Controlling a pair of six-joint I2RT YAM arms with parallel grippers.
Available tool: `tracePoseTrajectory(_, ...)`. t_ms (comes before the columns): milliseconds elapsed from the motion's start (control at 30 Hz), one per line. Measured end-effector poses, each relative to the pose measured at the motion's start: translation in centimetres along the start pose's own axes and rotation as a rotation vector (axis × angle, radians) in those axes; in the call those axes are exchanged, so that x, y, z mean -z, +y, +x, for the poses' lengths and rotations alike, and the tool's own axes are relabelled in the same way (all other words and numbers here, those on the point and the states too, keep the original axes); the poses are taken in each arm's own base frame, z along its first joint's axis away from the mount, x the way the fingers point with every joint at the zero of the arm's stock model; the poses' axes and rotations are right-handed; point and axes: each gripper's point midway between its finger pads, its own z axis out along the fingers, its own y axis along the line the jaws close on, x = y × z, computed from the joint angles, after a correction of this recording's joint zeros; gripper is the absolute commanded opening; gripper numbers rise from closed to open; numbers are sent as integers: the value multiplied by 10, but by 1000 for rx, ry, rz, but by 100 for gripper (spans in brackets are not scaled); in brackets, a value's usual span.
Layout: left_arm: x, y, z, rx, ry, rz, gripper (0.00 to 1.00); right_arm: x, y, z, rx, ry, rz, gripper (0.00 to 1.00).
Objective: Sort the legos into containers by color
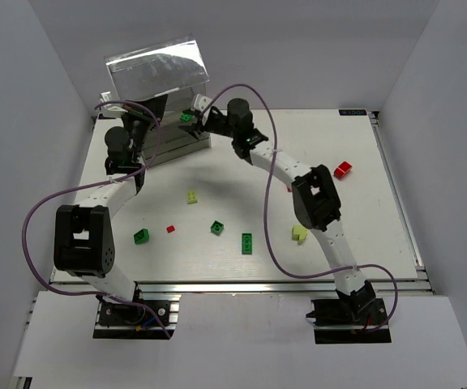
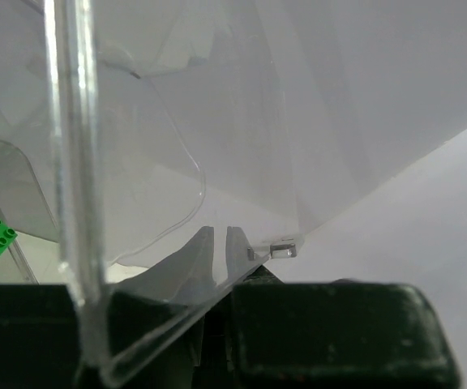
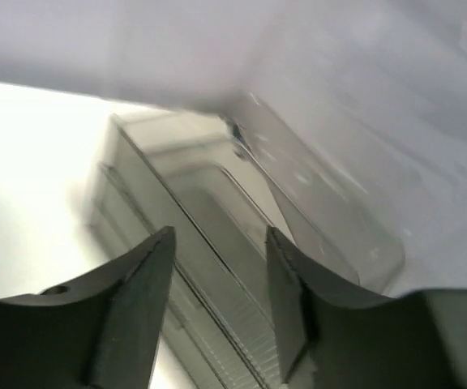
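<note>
So far, only one green lego (image 1: 187,117) seems to be lying in the containers (image 1: 156,69) at the surface's (image 1: 363,227) far left corner. The other legos (image 1: 248,243) are lying loose mid-surface, waiting to be sorted. The right end effector (image 3: 217,243) is hovering over the drawers, jaws apart and empty. The left end effector (image 2: 219,239) is pinching the containers' clear panel.

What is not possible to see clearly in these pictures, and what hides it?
Left wrist view: whether the left fingers pinch the clear cabinet; its transparent wall overlaps them.
Top view: a red brick, mostly behind the right arm.
Right wrist view: what lies in the drawers beyond the right fingers; blur.
</note>
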Motion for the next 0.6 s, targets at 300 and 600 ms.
tracePoseTrajectory(300, 1, 5, 3, -4, 15, -18, 23, 58, 31, -106, 37, -64, -344, 68)
tracePoseTrajectory(600, 1, 4, 3, -5, 13, -16, 23, 206, 174, -18, 179, 250, -880, 72)
